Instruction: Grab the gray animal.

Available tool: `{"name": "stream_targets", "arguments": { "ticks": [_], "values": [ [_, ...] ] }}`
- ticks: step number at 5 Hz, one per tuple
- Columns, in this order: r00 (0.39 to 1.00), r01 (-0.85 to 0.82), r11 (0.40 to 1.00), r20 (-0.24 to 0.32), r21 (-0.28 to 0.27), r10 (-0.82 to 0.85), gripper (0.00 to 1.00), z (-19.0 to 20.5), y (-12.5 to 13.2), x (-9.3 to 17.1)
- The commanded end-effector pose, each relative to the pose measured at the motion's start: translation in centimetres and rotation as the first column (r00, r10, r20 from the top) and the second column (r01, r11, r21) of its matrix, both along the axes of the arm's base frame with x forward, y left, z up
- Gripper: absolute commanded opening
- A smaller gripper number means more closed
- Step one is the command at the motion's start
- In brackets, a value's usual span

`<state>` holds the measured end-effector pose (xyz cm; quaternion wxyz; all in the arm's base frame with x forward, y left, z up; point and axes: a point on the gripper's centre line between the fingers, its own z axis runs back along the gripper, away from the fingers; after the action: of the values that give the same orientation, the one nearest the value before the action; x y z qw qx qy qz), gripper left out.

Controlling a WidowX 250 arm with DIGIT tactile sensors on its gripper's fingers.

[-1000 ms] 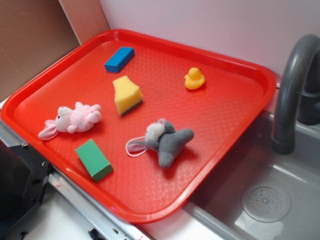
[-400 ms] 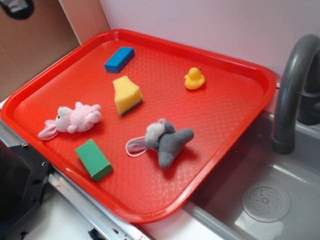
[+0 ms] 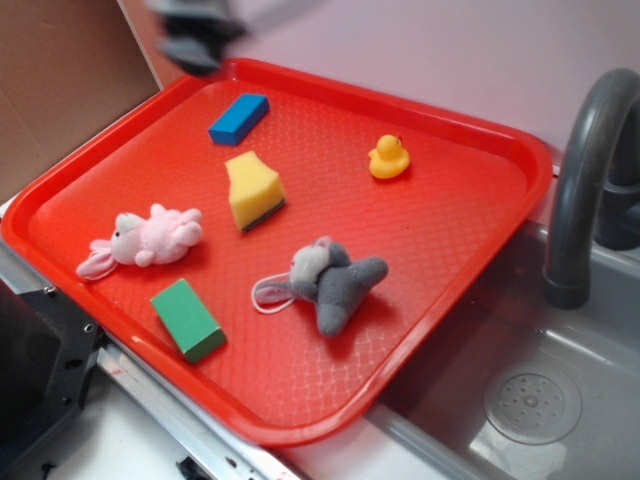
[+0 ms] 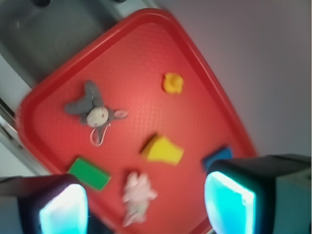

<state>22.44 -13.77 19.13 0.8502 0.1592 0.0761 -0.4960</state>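
Your tool (image 3: 195,35) appears as a dark blurred shape at the top left of the exterior view, above the far left corner of the red tray (image 3: 480,240), well apart from everything lying on it. In the wrist view its two fingers (image 4: 229,202) stand at the lower edge of the picture with a wide gap between them and nothing in that gap: the tool is open and empty.

The gray animal (image 3: 325,280) lies flat on the tray, in the near right part of it, toward the sink (image 3: 560,390). Its pale face points toward the tray's left side, and a thin whitish loop trails from the head. Nothing touches it. In the wrist view you see it (image 4: 92,107) at upper left, blurred, far from the fingers.

Other items on the tray, all separate from one another:
- a pink plush bunny (image 3: 145,240), lying to the left of the gray animal;
- a green block (image 3: 187,318), near the front edge, just below the bunny;
- a yellow sponge (image 3: 253,188), near the middle;
- a blue block (image 3: 239,118), toward the far left;
- a yellow duck (image 3: 388,158), upright, toward the far right.

A gray faucet (image 3: 585,180) curves over the sink beside the tray's right edge. The wrist view is motion-blurred; fine detail there cannot be read.
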Motion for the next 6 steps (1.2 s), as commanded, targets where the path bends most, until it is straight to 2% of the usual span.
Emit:
{"name": "stream_targets", "arguments": {
  "ticks": [1, 2, 3, 4, 5, 6],
  "values": [
    [0.880, 0.449, 0.892, -0.202, 0.056, -0.431, 1.00, -6.2, -2.3, -2.7],
    [0.888, 0.407, 0.913, -0.230, -0.009, -0.398, 1.00, -8.0, -1.5, -4.5],
    [0.871, 0.414, 0.909, -0.274, -0.036, -0.408, 1.00, -9.4, -1.9, -5.2],
    [0.885, 0.381, 0.922, -0.260, -0.072, -0.386, 1.00, -10.7, -2.0, -4.6],
    [0.885, 0.374, 0.926, -0.278, -0.055, -0.374, 1.00, -12.5, -1.7, -4.3],
    [0.899, 0.338, 0.937, -0.266, -0.087, -0.349, 1.00, -13.9, -1.3, -4.2]
  ]
}}
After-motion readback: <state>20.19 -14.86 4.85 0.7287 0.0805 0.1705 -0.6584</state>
